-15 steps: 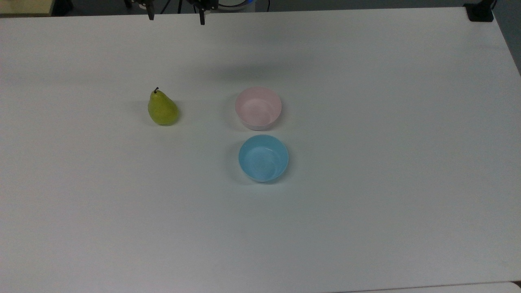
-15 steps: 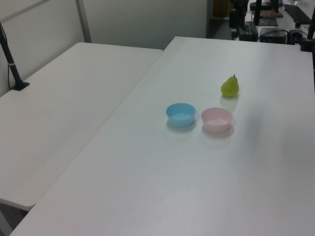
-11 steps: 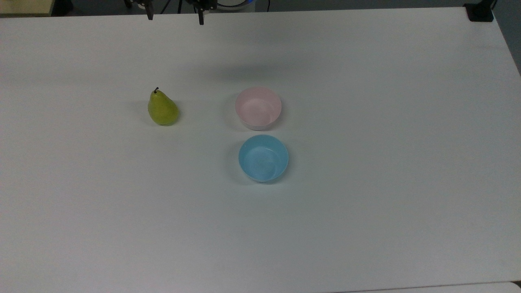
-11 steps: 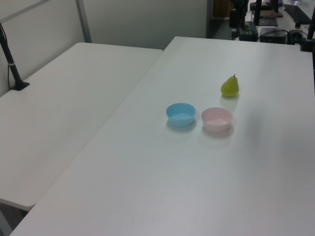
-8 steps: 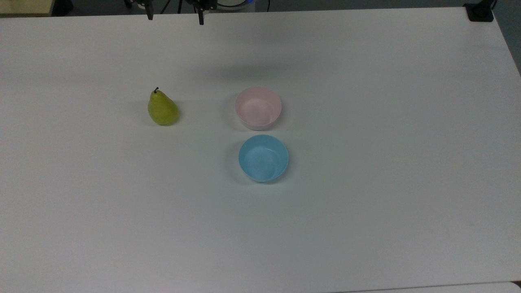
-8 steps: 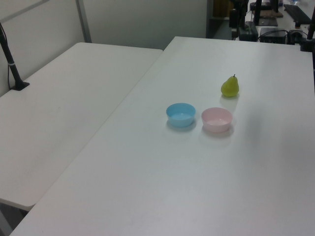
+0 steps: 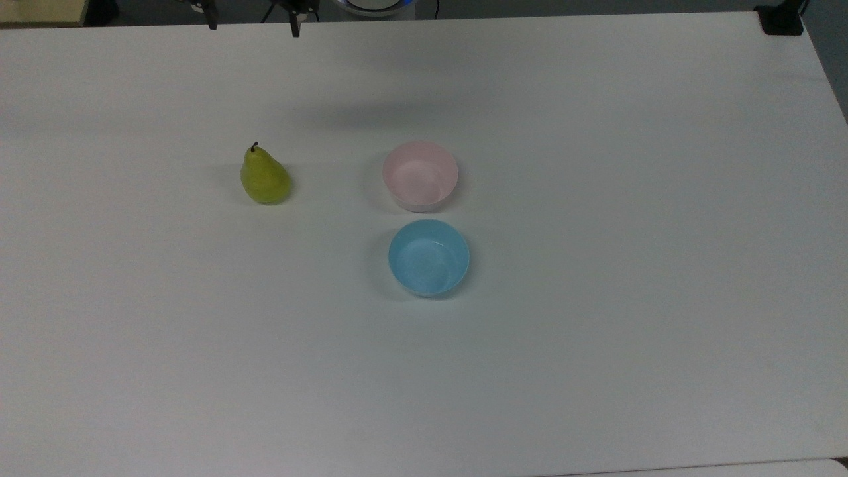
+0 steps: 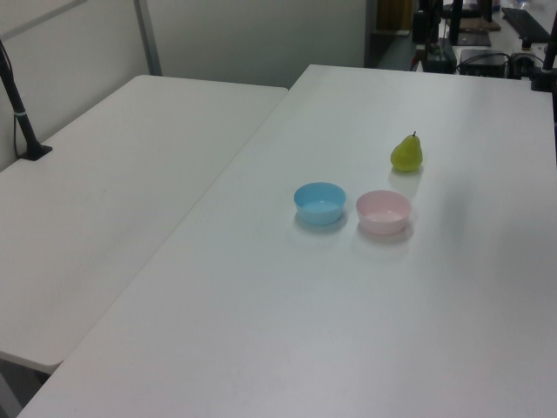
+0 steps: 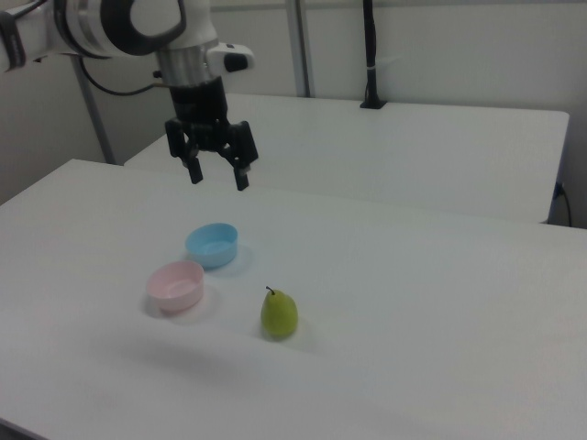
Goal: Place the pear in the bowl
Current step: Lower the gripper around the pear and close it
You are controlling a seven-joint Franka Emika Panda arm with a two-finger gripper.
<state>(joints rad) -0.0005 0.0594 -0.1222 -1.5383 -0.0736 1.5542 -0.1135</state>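
Top view: the gripper [image 7: 252,25], fingers spread and empty, has slid toward the top view's left along the far table edge, now more nearly in line with the pear [image 7: 265,177], which stands upright left of the pink bowl [image 7: 420,175].

Left view: pear [image 8: 406,153], pink bowl [image 8: 383,212] and blue bowl [image 8: 319,202] sit unchanged.

Right view: the open gripper [image 9: 216,175] hangs high above the bowls, the approach apparently just begun.

Top view: overhead, looking steeply down on the white rectangular table [image 7: 596,371]. Left view and right view: raised, oblique, from opposite sides. All three share the tabletop [image 8: 287,331] [image 9: 440,302]
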